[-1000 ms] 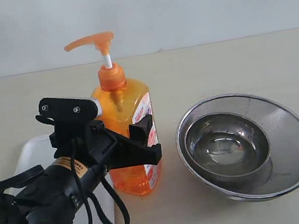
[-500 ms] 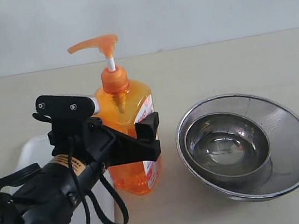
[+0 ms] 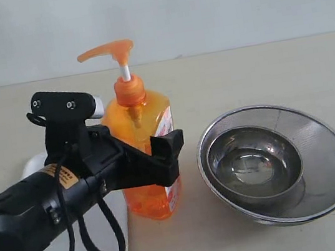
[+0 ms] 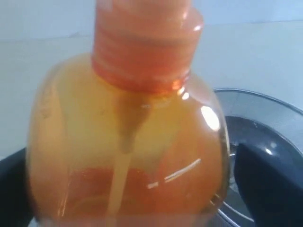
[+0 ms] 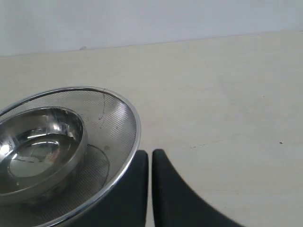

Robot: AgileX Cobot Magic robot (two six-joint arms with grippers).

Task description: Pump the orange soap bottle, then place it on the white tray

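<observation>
Desk point(image 3: 261, 73) carries white tray point(image 3: 30, 166) with orange soap bottle point(image 3: 138, 120) roughly upright just beside it, pump head raised, so placing looks the step in hand, needing a level lift over the rim; left tool point(image 3: 150, 156) is open around the bottle's body, right tool point(image 5: 150, 189) sits pinched nearly closed, empty.

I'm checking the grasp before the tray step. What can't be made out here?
Exterior view: the left arm hides most of the white tray and part of the orange soap bottle.
Left wrist view: bottle blurred, pump cut off at the top edge; the jaws are open, not pinching it.
</observation>
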